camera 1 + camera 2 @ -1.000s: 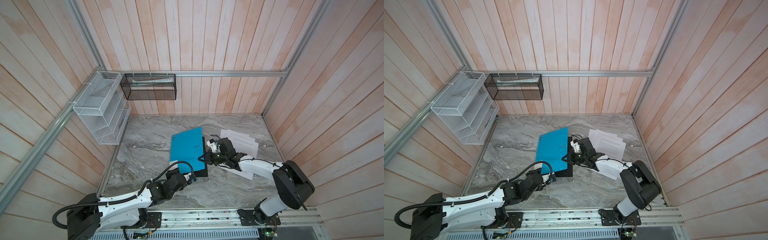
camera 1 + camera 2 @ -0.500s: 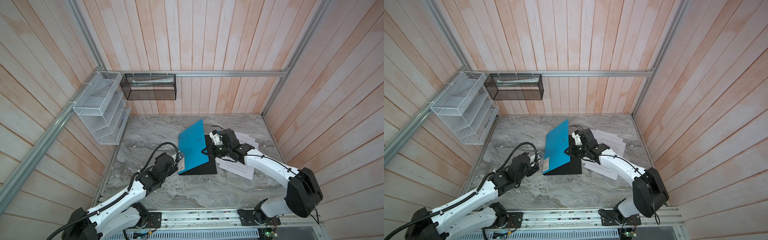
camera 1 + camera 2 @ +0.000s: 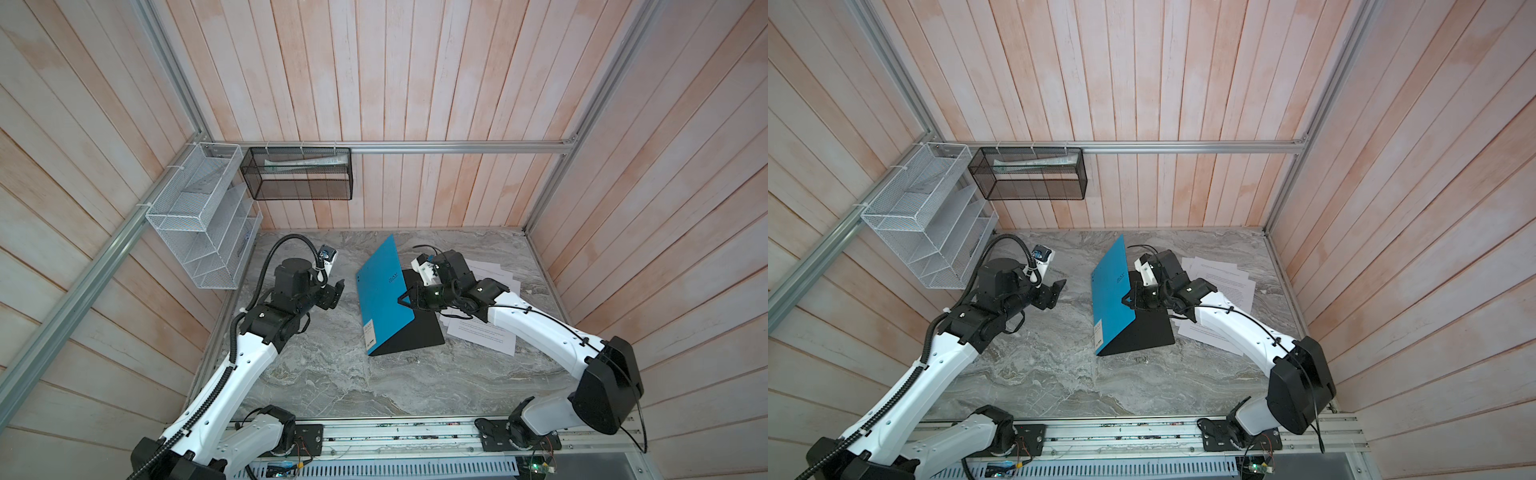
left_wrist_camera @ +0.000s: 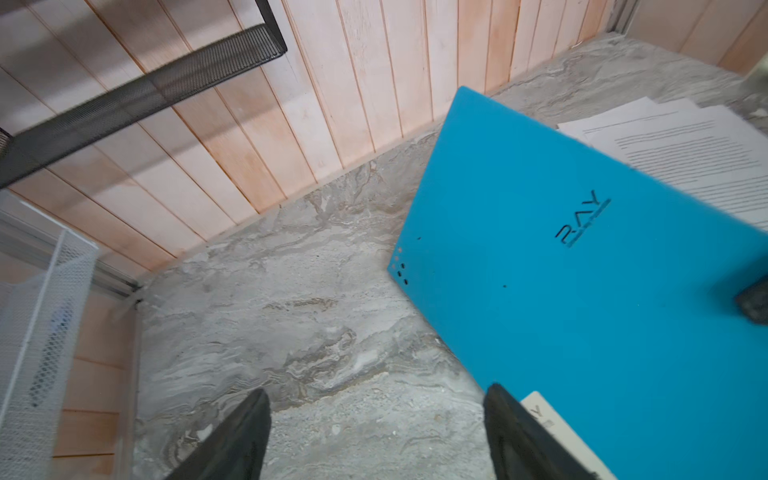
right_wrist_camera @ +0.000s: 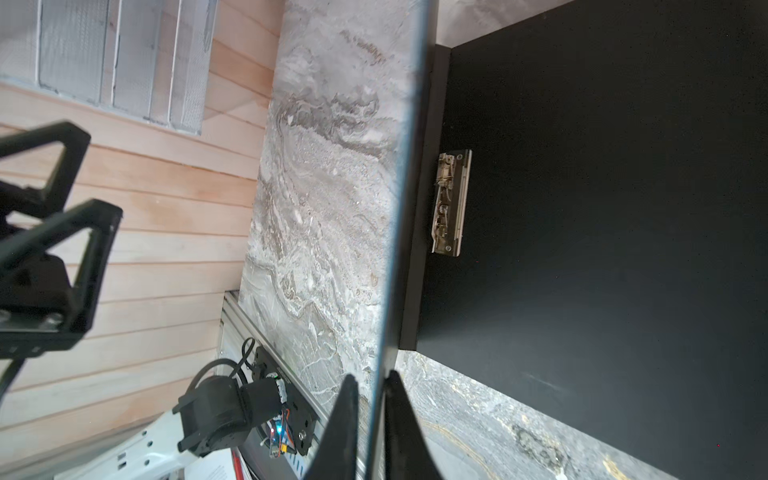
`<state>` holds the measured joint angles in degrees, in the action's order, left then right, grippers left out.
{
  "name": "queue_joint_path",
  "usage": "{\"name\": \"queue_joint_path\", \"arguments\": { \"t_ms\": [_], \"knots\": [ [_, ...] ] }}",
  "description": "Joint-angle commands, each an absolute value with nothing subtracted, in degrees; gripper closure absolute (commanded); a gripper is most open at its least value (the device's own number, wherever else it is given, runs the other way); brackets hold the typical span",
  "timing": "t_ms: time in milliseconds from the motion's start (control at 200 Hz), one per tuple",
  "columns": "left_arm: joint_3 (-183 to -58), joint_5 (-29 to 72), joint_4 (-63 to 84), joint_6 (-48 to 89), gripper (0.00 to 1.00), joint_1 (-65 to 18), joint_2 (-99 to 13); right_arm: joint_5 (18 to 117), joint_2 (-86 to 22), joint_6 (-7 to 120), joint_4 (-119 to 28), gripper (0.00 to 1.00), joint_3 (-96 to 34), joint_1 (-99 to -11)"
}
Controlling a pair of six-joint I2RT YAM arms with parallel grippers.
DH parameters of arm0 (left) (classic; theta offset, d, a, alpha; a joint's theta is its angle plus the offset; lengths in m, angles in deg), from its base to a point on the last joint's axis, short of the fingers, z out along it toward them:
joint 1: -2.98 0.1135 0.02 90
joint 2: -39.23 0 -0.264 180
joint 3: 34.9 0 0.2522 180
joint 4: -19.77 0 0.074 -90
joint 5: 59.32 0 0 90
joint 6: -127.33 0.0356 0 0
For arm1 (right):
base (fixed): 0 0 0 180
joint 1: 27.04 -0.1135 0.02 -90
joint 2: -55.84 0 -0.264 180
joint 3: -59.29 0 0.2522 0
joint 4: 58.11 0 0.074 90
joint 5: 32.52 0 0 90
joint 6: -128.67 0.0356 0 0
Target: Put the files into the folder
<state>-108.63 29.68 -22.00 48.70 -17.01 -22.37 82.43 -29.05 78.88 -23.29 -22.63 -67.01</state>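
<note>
The folder (image 3: 384, 299) (image 3: 1111, 299) stands open in mid-table, its blue cover (image 4: 582, 311) raised almost upright. Its black inside (image 5: 602, 208) lies flat, with a metal spine clip (image 5: 451, 203). My right gripper (image 3: 405, 301) (image 3: 1127, 301) (image 5: 370, 378) straddles the cover's free edge, jaws slightly apart. One finger rests on the black face; a slit of table shows beside the other. My left gripper (image 3: 336, 291) (image 3: 1059, 289) (image 4: 376, 395) hangs open and empty left of the folder. The files (image 3: 490, 332) (image 3: 1225, 282) (image 4: 685, 153) lie fanned on the table right of the folder, partly under my right arm.
A white wire rack (image 3: 203, 232) (image 4: 41, 332) hangs on the left wall and a black mesh basket (image 3: 299, 174) (image 4: 145, 91) on the back wall. Wooden walls close in the marble table (image 3: 332, 382) on three sides.
The blue cover has swung up from nearly flat to almost upright with my right gripper on its edge. My left gripper has left the folder's front corner, moved left and opened wider. The right jaws have loosened.
</note>
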Motion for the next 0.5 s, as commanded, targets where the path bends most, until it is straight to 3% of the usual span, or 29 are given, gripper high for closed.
{"name": "queue_joint_path", "arguments": {
  "t_ms": [0,195,495],
  "knots": [
    [-111.33,19.59,-28.07,41.71,0.16,-14.30,-24.78,84.22,-31.08,78.35,-24.80,0.81,-25.55,-69.47],
    [-113.01,6.59,-29.97,36.41,0.04,-5.70,-27.90,84.28,-33.25,79.25,-27.29,0.75,-26.98,-71.78],
    [-117.29,-14.09,-35.74,32.08,0.01,5.77,-31.91,85.36,-35.10,80.04,-29.32,0.66,-31.28,-76.09]
  ]
}}
